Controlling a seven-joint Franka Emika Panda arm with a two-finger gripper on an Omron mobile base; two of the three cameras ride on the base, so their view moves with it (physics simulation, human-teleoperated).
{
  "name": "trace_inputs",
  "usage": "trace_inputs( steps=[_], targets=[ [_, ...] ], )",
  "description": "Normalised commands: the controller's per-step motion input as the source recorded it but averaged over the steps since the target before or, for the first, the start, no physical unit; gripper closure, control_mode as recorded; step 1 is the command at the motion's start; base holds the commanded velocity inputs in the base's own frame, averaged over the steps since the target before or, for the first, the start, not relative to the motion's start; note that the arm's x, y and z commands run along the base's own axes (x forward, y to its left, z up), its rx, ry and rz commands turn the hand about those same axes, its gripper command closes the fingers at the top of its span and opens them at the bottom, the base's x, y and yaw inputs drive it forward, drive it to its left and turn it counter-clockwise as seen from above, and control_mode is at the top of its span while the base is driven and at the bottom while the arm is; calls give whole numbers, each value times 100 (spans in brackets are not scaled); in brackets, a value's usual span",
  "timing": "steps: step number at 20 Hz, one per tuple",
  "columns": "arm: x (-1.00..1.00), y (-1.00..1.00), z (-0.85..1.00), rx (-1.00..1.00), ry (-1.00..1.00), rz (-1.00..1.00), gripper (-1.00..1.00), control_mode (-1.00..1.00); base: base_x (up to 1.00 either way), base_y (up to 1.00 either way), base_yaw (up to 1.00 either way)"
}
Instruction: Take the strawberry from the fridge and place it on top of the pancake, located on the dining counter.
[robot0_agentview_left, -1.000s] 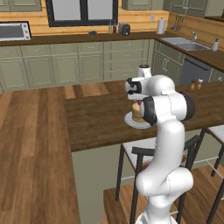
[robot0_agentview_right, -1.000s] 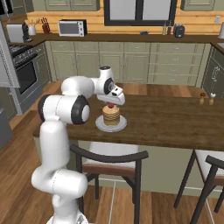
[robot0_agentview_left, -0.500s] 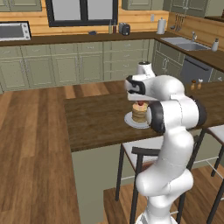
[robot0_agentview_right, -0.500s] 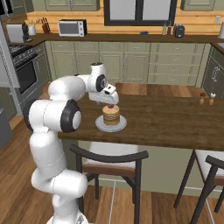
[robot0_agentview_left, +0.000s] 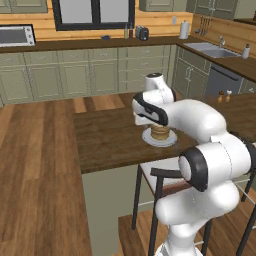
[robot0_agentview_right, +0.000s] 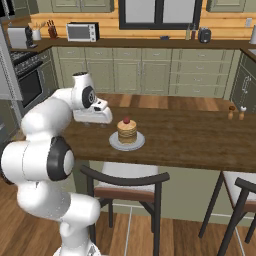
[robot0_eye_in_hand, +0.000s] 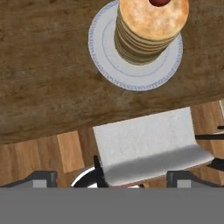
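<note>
One red strawberry (robot0_agentview_right: 126, 120) sitting atop the pancake (robot0_agentview_right: 127, 130) stack, on a white patterned plate (robot0_agentview_right: 115, 144) on the dining counter (robot0_agentview_right: 200, 140). Gripper (robot0_eye_in_hand: 111, 176) empty, jaws spread wide, off to the side over a stool seat (robot0_eye_in_hand: 148, 146). Best to lift clear without brushing the stack (round, soft-looking, golden layers). Dark wood grain underneath, smooth.

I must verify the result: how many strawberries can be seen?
1. The strawberry sits on top of the pancake stack, on its plate on the dining counter. None hidden, apparently.
</note>
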Motion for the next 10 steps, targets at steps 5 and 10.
trace_inputs(
  steps=[5,10],
  targets=[
    [-100,55,56,0,1,22,-100,-100,0,0,0],
    [-99,13,31,0,-2,12,-100,-100,0,0,0]
  ],
)
